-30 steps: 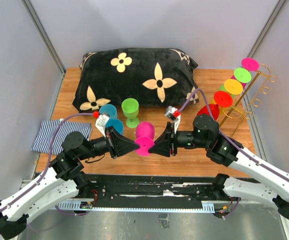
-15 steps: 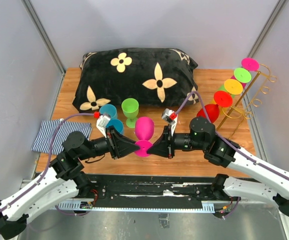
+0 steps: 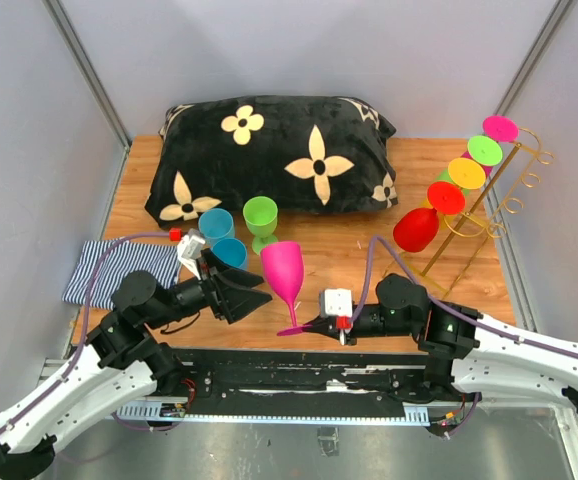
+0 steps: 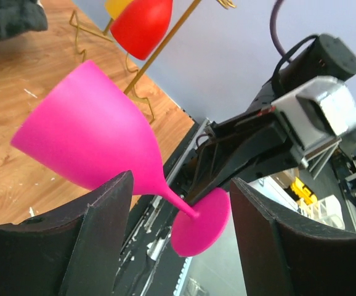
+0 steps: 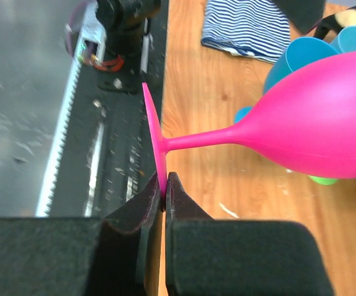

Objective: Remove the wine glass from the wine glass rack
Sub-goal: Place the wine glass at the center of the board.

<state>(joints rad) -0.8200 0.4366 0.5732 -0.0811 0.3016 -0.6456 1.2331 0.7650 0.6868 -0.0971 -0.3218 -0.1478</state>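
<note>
The pink wine glass is off the wine glass rack and tilts over the desk's near edge. The right fingers pinch only the thin rim of its foot, while the left fingers stand wide to the left of the glass. That edge grip looks slippery, so level the foot slowly before releasing.

Enclosure: plain pale grey walls on three sides, joined at the rear corners by slanted metal posts. Bench: light wood top, visibly scuffed. Black mounting rail along its near edge. Lighting even, shadows soft.
</note>
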